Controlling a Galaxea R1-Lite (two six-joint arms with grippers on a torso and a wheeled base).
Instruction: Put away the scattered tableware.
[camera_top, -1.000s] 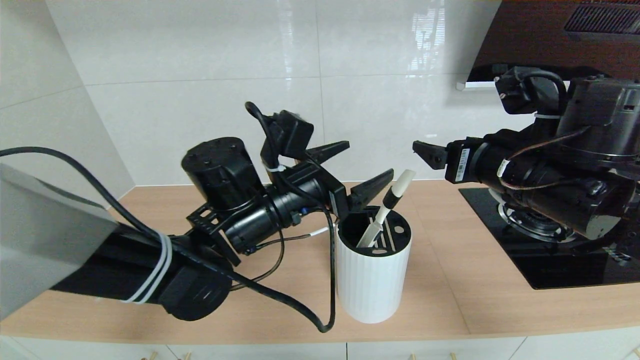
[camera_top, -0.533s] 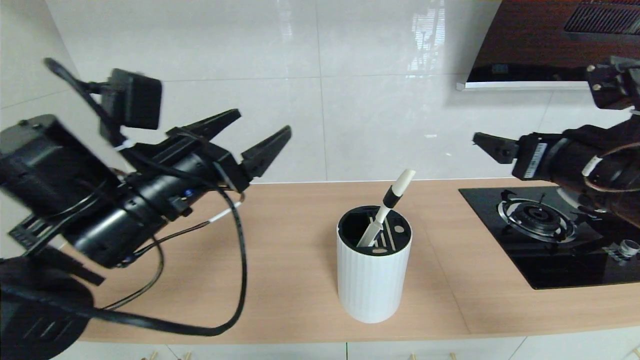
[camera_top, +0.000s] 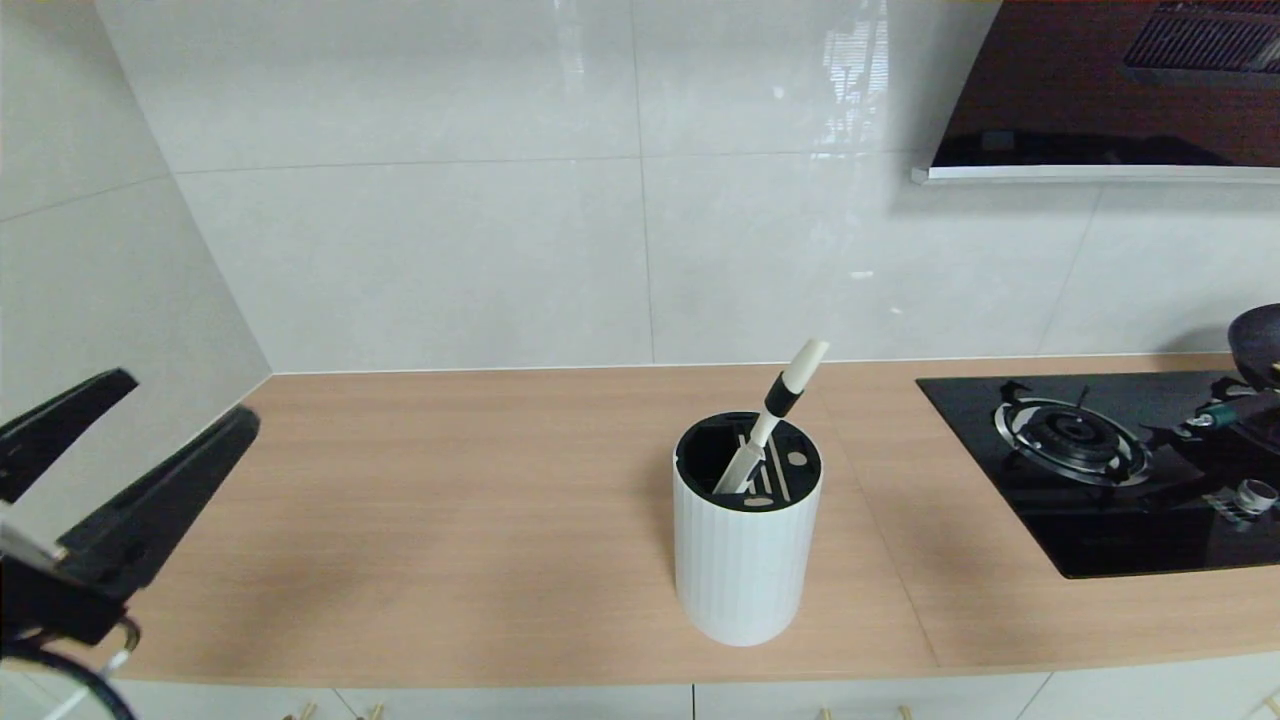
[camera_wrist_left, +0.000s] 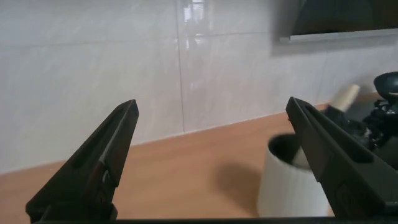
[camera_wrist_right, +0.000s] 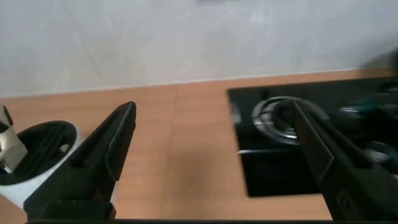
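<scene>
Knife (camera_top: 772, 420) is seen standing tilted in the white holder (camera_top: 745, 570), blade down, with the handle leaning up and to the right. At the far left, the left gripper (camera_top: 190, 397) is held beside the counter's (camera_top: 450, 520) near left end, its fingers spread wide apart. The holder is placed around the counter's middle, toward the near edge. Further right, a black gas hob (camera_top: 1100, 520) is set into the counter. The right gripper (camera_wrist_right: 212, 107) is likewise spread apart, with holder and hob seen beyond it.

Countertop (camera_top: 450, 500) lies open from the left hand (camera_top: 188, 400) to the white holder (camera_top: 745, 570), whose knife handle (camera_top: 795, 385) juts above its rim
</scene>
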